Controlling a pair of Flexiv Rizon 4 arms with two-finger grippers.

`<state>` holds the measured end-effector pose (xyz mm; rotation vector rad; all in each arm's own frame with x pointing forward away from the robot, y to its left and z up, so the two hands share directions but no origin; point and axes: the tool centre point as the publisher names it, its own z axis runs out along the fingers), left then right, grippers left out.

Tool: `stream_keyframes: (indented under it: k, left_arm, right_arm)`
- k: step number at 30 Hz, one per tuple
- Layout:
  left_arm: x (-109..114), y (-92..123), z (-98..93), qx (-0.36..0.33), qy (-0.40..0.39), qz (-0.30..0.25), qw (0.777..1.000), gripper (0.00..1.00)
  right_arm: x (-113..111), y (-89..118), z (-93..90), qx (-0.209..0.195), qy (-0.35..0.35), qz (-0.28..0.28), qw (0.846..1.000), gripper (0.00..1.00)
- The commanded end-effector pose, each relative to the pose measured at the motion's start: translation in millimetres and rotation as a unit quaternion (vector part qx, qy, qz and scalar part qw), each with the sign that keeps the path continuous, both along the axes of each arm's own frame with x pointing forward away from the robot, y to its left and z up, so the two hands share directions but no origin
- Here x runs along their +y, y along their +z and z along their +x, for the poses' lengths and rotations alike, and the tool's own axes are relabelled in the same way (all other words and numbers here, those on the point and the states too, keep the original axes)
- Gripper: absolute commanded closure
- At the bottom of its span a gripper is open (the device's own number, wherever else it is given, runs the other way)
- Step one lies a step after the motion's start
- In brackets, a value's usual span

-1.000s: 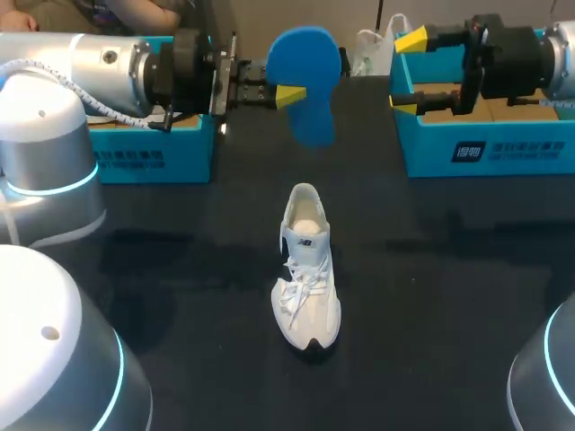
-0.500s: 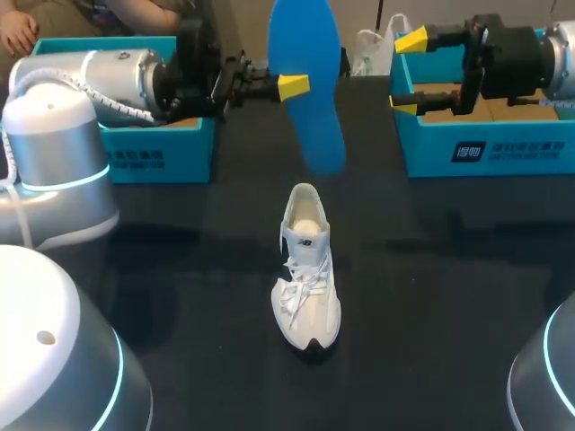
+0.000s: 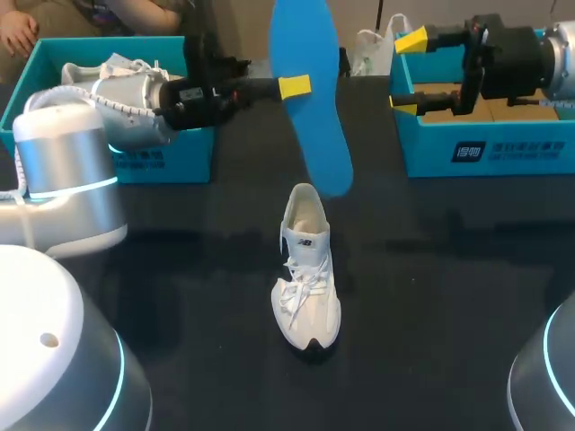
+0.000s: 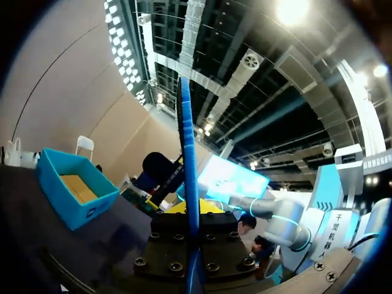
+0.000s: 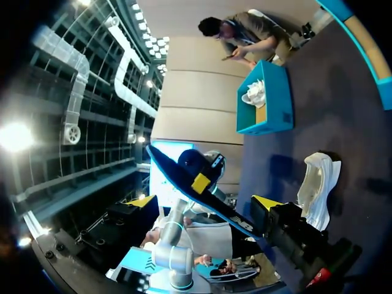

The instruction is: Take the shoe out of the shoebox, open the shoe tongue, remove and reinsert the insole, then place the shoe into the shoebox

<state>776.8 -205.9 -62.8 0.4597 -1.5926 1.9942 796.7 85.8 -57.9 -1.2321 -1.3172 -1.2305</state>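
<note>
A white shoe (image 3: 305, 269) stands on the black table, toe toward me, its mouth open. Above and behind it hangs the blue insole (image 3: 313, 99), its lower end just over the heel. My left gripper (image 3: 296, 87) is shut on the insole's side edge. In the left wrist view the insole (image 4: 187, 141) stands edge-on between the fingers of that gripper (image 4: 190, 211). My right gripper (image 3: 409, 72) is open over the right shoebox (image 3: 485, 148), empty. The right wrist view shows its own gripper (image 5: 204, 202), the insole (image 5: 184, 177) and the shoe (image 5: 317, 184) beyond.
A second teal shoebox (image 3: 148, 157) at the back left holds another white shoe (image 3: 121, 70). My left arm's elbow (image 3: 67, 171) stands at the table's left. A white bag (image 3: 370, 49) lies at the far edge between the boxes.
My left arm has turned its wrist and swung a little toward me. The insole now hangs lengthwise, its lower end nearer the shoe. The shoe in the left box has come into sight.
</note>
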Motion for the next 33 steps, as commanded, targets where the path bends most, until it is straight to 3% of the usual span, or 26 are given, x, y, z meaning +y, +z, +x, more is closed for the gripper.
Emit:
stream_keyframes:
  k: [1, 21, 27, 33]
  left_arm:
    - [-4, -5, 2.4, 0.235, -0.02, 0.053, 0.97, 1.0]
    - [-5, -18, 12.6, 0.442, -0.039, 0.095, 0.891, 1.0]
    - [-10, -27, 18.6, 0.45, -0.043, 0.094, 0.887, 1.0]
    - [-16, -35, 24.8, 0.448, -0.045, 0.088, 0.889, 1.0]
  right_arm:
    - [1, 0, 0.0, 0.0, -0.001, -0.001, 1.0, 0.0]
    - [1, 0, 0.0, 0.0, -0.001, -0.001, 1.0, 0.0]
    - [1, 0, -0.2, -0.001, -0.003, -0.006, 1.0, 0.0]
    - [-1, -5, -5.7, -0.019, -0.002, -0.068, 0.998, 0.0]
